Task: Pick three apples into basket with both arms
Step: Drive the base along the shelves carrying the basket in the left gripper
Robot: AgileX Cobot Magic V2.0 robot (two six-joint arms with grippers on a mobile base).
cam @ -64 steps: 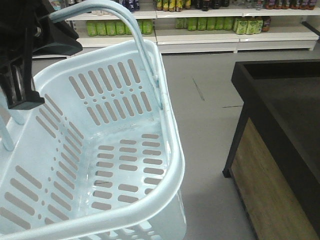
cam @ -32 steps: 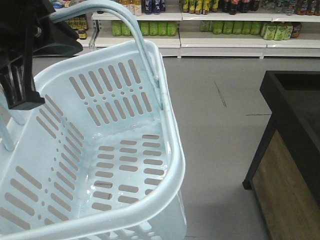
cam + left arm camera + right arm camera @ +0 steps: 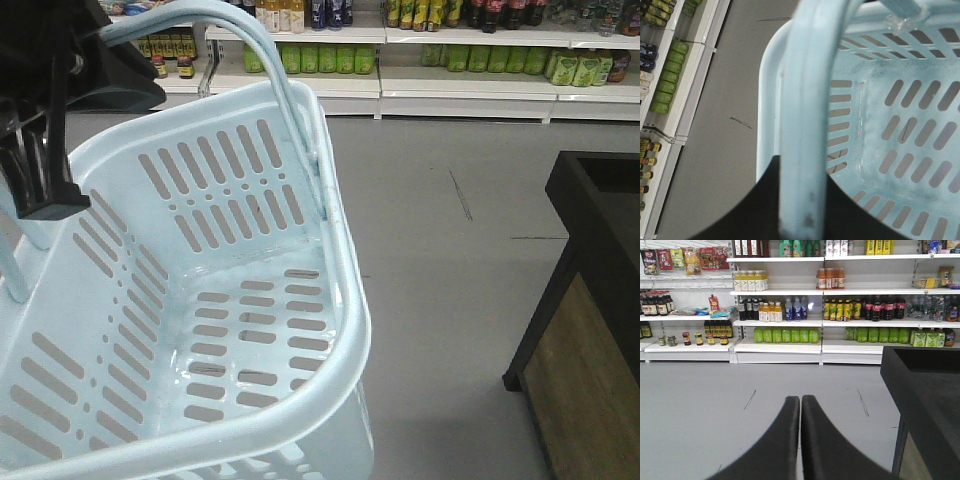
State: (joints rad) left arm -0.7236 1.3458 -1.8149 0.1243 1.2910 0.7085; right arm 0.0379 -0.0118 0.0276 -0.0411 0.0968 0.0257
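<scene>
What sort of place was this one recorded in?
Probably a supermarket or a mock-up of one: white shelves stocked with rows of bottled drinks, a pale blue shopping basket, and a grey floor beside a black display counter.

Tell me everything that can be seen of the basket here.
The basket is pale blue-white glossy plastic with slotted walls and bottom, a thick rounded rim and arched handles. It is empty and held up off the grey floor. The left gripper is shut around one raised handle; nothing else visibly touches it.
</scene>
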